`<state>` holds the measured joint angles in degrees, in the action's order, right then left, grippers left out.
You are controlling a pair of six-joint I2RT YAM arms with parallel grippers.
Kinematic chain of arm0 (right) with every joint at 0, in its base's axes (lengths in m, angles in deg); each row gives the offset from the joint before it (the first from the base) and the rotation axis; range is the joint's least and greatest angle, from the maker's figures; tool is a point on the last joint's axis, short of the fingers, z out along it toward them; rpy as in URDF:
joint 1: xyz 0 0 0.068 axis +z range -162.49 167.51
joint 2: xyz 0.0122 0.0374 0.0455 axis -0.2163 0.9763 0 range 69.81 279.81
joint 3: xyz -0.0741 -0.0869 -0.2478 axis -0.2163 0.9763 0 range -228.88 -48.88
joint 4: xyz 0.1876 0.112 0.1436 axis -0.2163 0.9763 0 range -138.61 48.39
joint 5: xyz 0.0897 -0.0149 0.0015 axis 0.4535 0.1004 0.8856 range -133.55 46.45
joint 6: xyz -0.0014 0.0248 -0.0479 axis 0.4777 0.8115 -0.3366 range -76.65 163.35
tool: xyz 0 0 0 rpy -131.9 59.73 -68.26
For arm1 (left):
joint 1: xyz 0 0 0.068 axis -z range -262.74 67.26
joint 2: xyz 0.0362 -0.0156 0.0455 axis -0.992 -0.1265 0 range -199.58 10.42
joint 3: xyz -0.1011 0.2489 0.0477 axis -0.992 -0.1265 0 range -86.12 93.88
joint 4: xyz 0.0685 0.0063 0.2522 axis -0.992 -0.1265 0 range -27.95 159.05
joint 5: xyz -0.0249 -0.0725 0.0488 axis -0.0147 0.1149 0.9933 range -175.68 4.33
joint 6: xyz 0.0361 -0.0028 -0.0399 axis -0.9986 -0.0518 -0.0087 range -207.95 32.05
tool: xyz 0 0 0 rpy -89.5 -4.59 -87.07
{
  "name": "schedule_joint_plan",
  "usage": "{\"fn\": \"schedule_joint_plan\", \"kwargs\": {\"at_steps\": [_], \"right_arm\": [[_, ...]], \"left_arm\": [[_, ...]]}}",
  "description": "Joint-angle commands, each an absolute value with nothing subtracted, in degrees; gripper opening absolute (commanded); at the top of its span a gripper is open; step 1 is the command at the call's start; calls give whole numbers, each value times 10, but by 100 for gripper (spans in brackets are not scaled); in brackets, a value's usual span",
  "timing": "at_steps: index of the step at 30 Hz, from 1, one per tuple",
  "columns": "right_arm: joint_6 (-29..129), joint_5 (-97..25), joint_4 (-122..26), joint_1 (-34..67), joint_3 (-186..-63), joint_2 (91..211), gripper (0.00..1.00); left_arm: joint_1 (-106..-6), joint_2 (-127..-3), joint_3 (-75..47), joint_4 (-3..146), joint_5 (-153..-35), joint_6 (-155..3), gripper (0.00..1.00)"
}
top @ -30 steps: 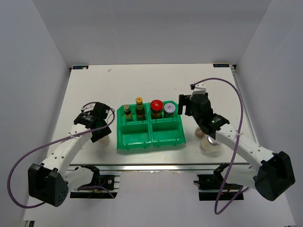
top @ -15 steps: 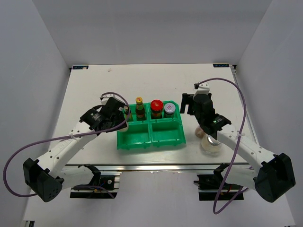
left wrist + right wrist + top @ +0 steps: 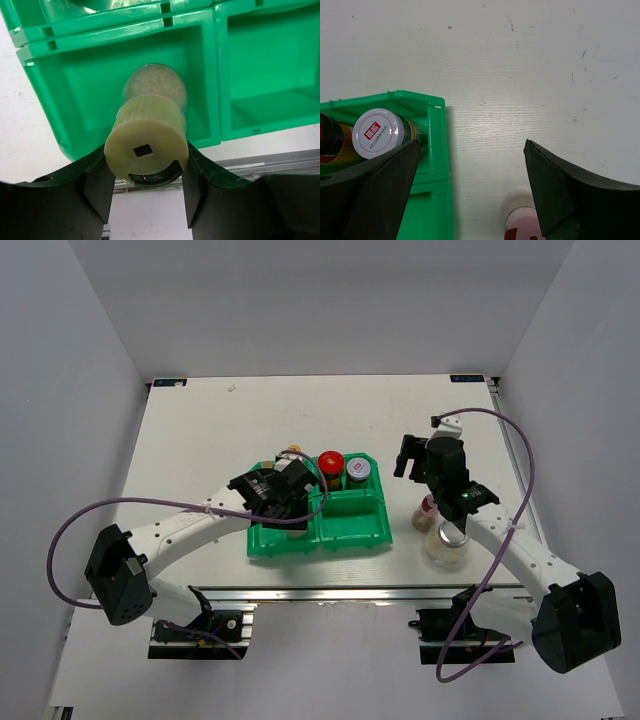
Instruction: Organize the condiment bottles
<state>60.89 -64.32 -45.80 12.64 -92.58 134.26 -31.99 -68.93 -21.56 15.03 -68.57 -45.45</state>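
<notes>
My left fingers [image 3: 95,187] are black. Between them sits a pale-yellow ribbed cap [image 3: 146,150] on a cream speckled bottle [image 3: 155,87]. The tray [image 3: 45,100] is bright green. At its far right, 1 jar [image 3: 376,133] has a white lid with a red square label. Left of it is 1 red-lidded jar [image 3: 331,461]. The table [image 3: 520,60] is white and faintly scuffed. On the right stands 1 pinkish-capped bottle [image 3: 428,504].

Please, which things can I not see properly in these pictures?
Top view: the left gripper mostly covers the cream bottle.
Left wrist view: the bottle's own cap hides whether its base touches the green tray.
Right wrist view: the bottom edge cuts off the pink-capped bottle; the silver-lidded jar has lid print too small to read.
</notes>
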Motion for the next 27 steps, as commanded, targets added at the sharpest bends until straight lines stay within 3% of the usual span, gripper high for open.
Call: {"fn": "schedule_joint_plan", "kwargs": {"at_steps": [1, 3, 6, 11, 16, 19, 27], "right_arm": [[616, -635, -480, 119, -924, 1323, 89], [612, -635, -479, 119, -925, 1321, 89], [612, -637, -472, 115, -928, 1321, 89], [618, -669, -433, 113, -930, 1314, 89], [628, -680, -386, 113, -929, 1298, 89], [647, -712, -337, 113, -922, 1293, 89], [673, -706, -275, 113, -899, 1271, 89]], "left_arm": [[-318, -694, -198, 185, -690, -468, 0], [-319, -703, -200, 200, -694, -473, 0], [-319, -715, -214, 225, -705, -479, 8], [-319, -735, -218, 244, -713, -488, 29], [-318, -738, -226, 254, -704, -490, 39], [-318, -731, -230, 258, -695, -494, 50], [-319, -723, -249, 295, -684, -500, 64]]}}
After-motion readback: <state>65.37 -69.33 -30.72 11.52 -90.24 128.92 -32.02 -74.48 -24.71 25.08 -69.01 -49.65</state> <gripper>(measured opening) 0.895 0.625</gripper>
